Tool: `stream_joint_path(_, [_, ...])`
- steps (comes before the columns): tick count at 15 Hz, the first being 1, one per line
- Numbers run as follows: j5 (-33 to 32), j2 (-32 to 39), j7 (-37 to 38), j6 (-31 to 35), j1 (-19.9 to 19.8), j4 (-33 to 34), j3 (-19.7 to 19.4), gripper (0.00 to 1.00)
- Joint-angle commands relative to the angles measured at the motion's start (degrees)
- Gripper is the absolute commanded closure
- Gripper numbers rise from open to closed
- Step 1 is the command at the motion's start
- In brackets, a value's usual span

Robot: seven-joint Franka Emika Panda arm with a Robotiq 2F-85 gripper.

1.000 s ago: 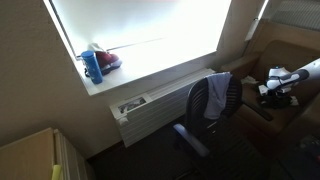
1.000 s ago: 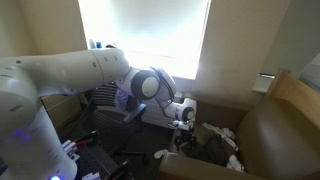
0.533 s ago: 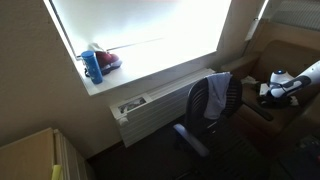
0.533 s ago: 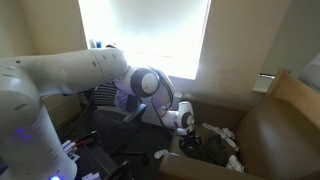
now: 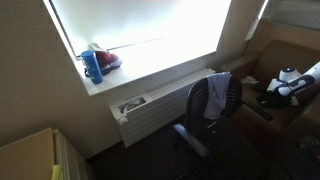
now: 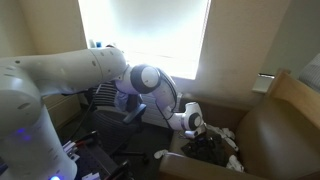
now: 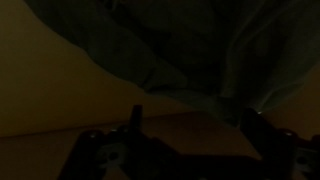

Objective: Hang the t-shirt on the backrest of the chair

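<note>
A light blue t-shirt (image 5: pixel 212 98) hangs over the backrest of the office chair (image 5: pixel 196 140) by the window; it also shows behind the arm (image 6: pixel 124 102). My gripper (image 5: pixel 271 94) is well to the side of the chair, low over a brown armchair (image 6: pixel 275 135). There it hangs just above a heap of dark cloth (image 6: pixel 212 147). The wrist view is very dark. It shows both fingers of the gripper (image 7: pixel 195 120) apart with nothing between them. Dark folded cloth (image 7: pixel 170 40) lies beyond them on a brown surface.
A radiator (image 5: pixel 150 108) runs under the bright window sill, where a blue bottle (image 5: pixel 92 66) and a red thing stand. A wooden cabinet (image 5: pixel 35 155) is at the near corner. The armchair's wooden frame (image 6: pixel 292 95) rises beside the gripper.
The gripper has moved away from the chair and sideways over the armchair, still about as high above the heap of dark cloth. The t-shirt on the backrest has not moved.
</note>
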Motion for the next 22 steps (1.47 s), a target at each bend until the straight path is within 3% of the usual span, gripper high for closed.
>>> stream_joint_path(1, [3.22, -0.01, -0.91, -8.13, -0.05, 0.96, 1.44, 0.00])
stream_joint_path(2, [-3.91, -0.04, -2.76, -10.88, -4.70, 3.92, 8.32, 0.00])
stream_joint_path(3, [0.59, -0.13, -0.79, -6.35, -0.54, 0.69, 1.64, 0.00])
stream_joint_path(6, [-1.50, -0.15, -1.70, -9.48, -2.07, 2.05, 5.89, 0.00])
stream_joint_path(7, [-2.44, -0.15, 4.31, -1.35, -0.70, -0.09, 3.60, 0.00])
stream_joint_path(8, [8.69, -0.10, 0.39, 2.37, 3.91, -2.52, -3.34, 0.00])
stream_joint_path(12, [25.07, 0.12, 0.67, 18.27, 13.06, -13.60, -13.16, 0.00])
stream_joint_path(13, [26.73, 0.11, 0.23, 15.59, 13.34, -14.00, -12.64, 0.00])
stream_joint_path(15, [23.51, 0.02, -0.10, 6.07, 11.46, -11.27, -10.03, 0.00])
stream_joint_path(16, [18.19, 0.04, -1.42, 3.53, 7.44, -7.35, -5.55, 0.00])
stream_joint_path(20, [13.81, -0.07, -11.74, 0.03, 1.32, -2.67, 3.48, 0.00])
stream_joint_path(22, [13.40, -0.09, -14.82, -0.30, 0.87, -1.70, 5.10, 0.00])
